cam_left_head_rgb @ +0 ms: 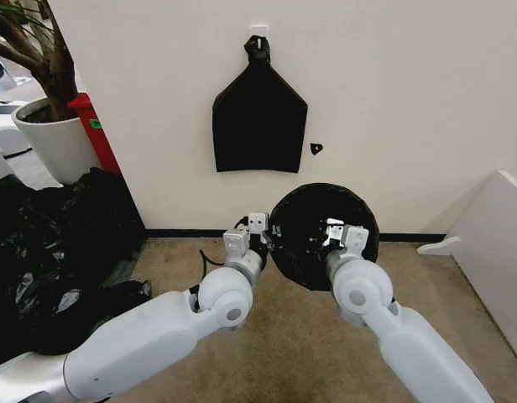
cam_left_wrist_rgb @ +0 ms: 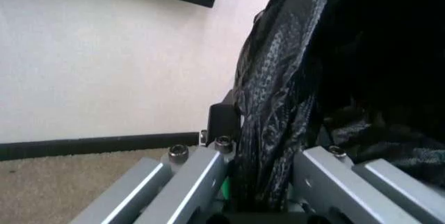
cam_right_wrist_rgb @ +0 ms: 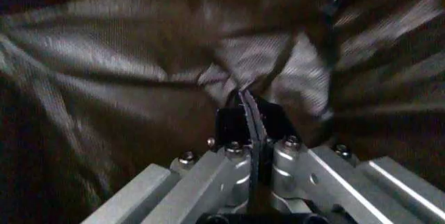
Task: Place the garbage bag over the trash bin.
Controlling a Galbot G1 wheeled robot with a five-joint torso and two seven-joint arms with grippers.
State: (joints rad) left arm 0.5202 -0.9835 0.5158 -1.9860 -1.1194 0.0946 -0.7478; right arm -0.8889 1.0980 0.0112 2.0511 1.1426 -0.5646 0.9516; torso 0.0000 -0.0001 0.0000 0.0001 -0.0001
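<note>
In the head view I hold my two arms forward over the beige carpet (cam_left_head_rgb: pixel 284 336), near the white wall (cam_left_head_rgb: pixel 409 101). Between my pincers the garbage bag (cam_left_head_rgb: pixel 313 222) is spread into a round black disc with its mouth towards me. It hangs in the air in front of the dark baseboard, and I see only black wrinkled film inside it.

My left gripper (cam_left_head_rgb: pixel 260 238) is at the left edge of the bag. In the left wrist view a thick fold of the glossy film (cam_left_wrist_rgb: pixel 278 130) runs down between my two metal fingers (cam_left_wrist_rgb: pixel 201 177), so this pincer is clenched on the bag's edge.

My right gripper (cam_left_head_rgb: pixel 336 233) is inside the disc, towards its right side. In the right wrist view my two black pads (cam_right_wrist_rgb: pixel 233 122) are pressed together with a thin sheet of the film between them, so this pincer is also clenched on the garbage bag. All around it is wrinkled dark plastic.

On the wall above hangs a flat black bag (cam_left_head_rgb: pixel 258 126) with sloping shoulders and a knot, on a small white hook (cam_left_head_rgb: pixel 258 31). At my left a large heap of black plastic film (cam_left_head_rgb: pixel 49 252) lies on the floor, beside a big white plant pot (cam_left_head_rgb: pixel 53 143) with a tree in it. Behind the pot stands something red (cam_left_head_rgb: pixel 97 134). A white panel (cam_left_head_rgb: pixel 493 243) is at my right.
</note>
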